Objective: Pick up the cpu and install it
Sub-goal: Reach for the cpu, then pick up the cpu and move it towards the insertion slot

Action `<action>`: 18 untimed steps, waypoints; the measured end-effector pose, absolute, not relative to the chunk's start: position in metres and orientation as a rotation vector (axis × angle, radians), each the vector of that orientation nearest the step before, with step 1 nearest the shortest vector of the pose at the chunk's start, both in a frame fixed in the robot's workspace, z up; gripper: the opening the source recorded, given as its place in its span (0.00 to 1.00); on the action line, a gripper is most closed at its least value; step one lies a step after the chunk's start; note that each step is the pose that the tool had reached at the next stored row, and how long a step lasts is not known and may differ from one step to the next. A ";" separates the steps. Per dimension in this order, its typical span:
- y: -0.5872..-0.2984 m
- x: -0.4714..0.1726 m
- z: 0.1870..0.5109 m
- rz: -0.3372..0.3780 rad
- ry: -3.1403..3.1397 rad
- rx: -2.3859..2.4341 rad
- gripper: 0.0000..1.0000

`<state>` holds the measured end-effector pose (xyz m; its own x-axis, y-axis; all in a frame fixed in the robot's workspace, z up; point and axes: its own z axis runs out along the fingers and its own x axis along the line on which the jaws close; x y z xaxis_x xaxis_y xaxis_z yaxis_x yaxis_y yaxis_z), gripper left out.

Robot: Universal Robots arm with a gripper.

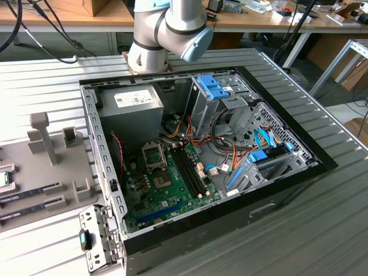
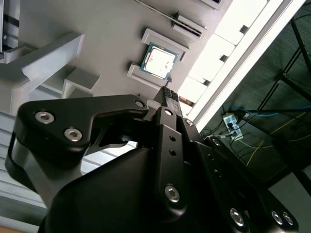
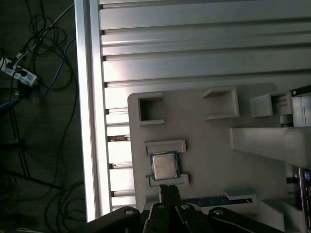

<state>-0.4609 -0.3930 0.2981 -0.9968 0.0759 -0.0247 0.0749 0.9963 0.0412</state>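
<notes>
The cpu (image 3: 164,166), a small silvery square chip with a green rim, lies flat between two low grey brackets on a grey holder plate (image 3: 209,141). It also shows in the second wrist view as the cpu (image 2: 158,60) and at the far edge of the exterior view's left as the cpu (image 1: 3,179). My gripper (image 3: 168,190) hangs above the plate, a short way off the chip and apart from it. Its black fingertips (image 2: 168,93) are pressed together with nothing between them. On the green motherboard, the square socket (image 1: 161,180) sits with its metal bracket swung up.
An open computer case (image 1: 230,201) lies on the slatted metal table, with a grey power supply box (image 1: 129,109) and drive cages inside. Memory strips (image 1: 29,195) rest on the holder plate. The table's edge (image 3: 90,121) runs close to the plate, with cables on the floor beyond.
</notes>
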 end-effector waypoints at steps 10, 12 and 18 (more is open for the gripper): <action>-0.392 -0.455 0.293 0.059 3.113 0.118 0.11; -0.392 -0.455 0.293 0.059 3.113 0.118 0.11; -0.392 -0.455 0.293 0.059 3.113 0.117 0.11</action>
<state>-0.4552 -0.3920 0.2927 -0.9968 0.0758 -0.0249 0.0749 0.9964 0.0386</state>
